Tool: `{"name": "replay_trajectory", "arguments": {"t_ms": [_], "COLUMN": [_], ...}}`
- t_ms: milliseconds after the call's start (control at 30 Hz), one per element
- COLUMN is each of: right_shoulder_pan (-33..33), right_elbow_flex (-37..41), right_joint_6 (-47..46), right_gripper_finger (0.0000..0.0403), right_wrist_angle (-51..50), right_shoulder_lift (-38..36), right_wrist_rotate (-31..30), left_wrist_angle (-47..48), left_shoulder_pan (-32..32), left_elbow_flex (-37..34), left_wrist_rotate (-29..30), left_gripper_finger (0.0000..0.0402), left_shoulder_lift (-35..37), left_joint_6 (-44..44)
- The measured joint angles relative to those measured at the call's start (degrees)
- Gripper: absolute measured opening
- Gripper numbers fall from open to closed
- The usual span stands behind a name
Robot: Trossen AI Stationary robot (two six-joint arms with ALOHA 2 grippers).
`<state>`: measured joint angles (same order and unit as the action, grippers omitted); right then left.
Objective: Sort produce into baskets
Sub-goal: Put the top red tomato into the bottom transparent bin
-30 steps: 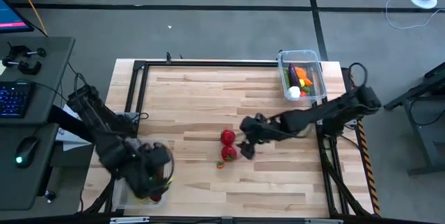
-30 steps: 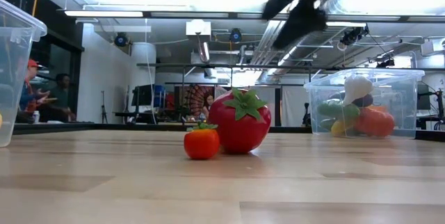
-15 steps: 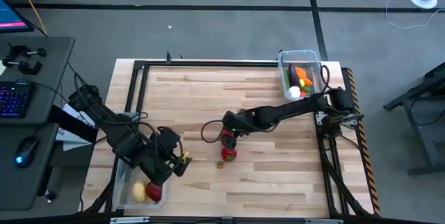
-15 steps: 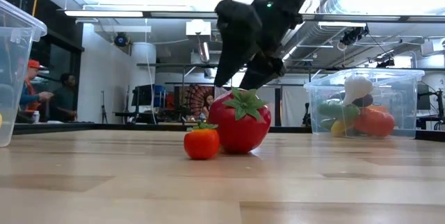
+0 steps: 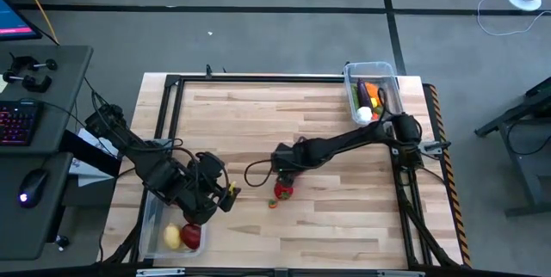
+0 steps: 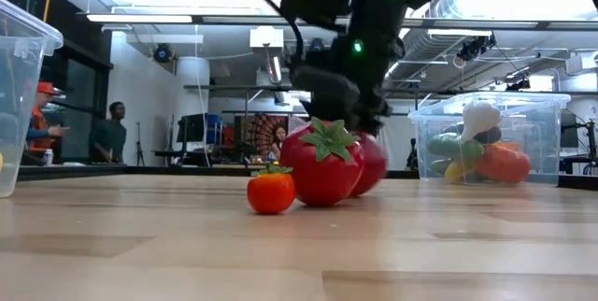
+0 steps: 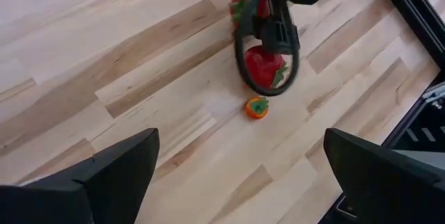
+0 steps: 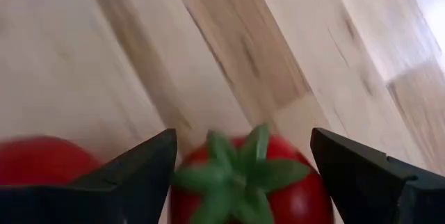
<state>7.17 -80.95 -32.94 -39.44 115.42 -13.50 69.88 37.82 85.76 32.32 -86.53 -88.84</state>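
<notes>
Two red toy tomatoes with green tops and a small orange fruit [image 5: 272, 203] lie mid-table. My right gripper [image 5: 282, 167] is open and low over the farther tomato [image 8: 292, 189], with one finger on either side of it and no touch that I can see. In the low view that tomato [image 6: 376, 163] is half hidden behind the nearer tomato [image 6: 322, 170]. My left gripper [image 5: 222, 193] is open and empty, just right of the near-left clear bin [image 5: 148, 225], which holds a yellow lemon [image 5: 172, 237] and a red apple [image 5: 191, 236].
The second clear bin [image 5: 349, 83] stands at the table's far right corner and holds green, orange, purple and white produce. A black frame runs along the table's edges. People stand in the room behind the table in the low view [image 6: 114, 133].
My right gripper has gone toward the table's left edge and come down over the farther tomato. My left gripper has left the near-left bin, moving toward the table's right and far edges. The nearer tomato and the orange fruit have stayed in place, but the farther tomato has shifted a little toward the table's right edge.
</notes>
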Motion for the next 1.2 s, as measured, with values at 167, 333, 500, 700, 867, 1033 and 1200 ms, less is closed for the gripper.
{"name": "replay_trajectory", "arguments": {"t_ms": [167, 333, 500, 700, 867, 1033, 1200], "right_shoulder_pan": [0.0, -0.1, -1.1, -2.7, -2.5, 1.5, 8.2], "right_elbow_flex": [0.0, 0.0, -0.6, -2.6, 1.1, 14.2, 25.4], "right_joint_6": [0.9, 3.3, 6.8, 10.8, 6.6, -4.7, -15.7], "right_gripper_finger": [0.0323, 0.0323, 0.0323, 0.0323, 0.0323, 0.0323, 0.0323], "right_wrist_angle": [-2.3, -3.2, -1.3, -3.1, -9.5, -8.8, -3.0], "right_shoulder_lift": [1.1, 1.1, 0.5, -6.7, -16.8, -29.1, -38.0], "right_wrist_rotate": [-0.9, -1.0, -1.4, -4.0, -7.0, -2.6, 1.6], "left_wrist_angle": [0.9, 1.4, 1.5, 1.3, 1.3, 1.4, 1.9], "left_shoulder_pan": [0.0, 0.0, 0.0, 0.0, 0.0, 0.0, -0.1], "left_elbow_flex": [0.0, 0.0, 0.0, 0.0, 0.0, 0.0, 0.0], "left_wrist_rotate": [0.0, 0.0, 0.0, 0.1, 0.0, 0.0, -0.1], "left_gripper_finger": [0.0392, 0.0392, 0.0392, 0.0392, 0.0392, 0.0392, 0.0392], "left_shoulder_lift": [0.0, 0.0, 0.0, 0.0, -0.1, 0.0, -0.1], "left_joint_6": [1.0, 1.5, 0.9, 0.4, 0.4, 1.5, 1.5]}}
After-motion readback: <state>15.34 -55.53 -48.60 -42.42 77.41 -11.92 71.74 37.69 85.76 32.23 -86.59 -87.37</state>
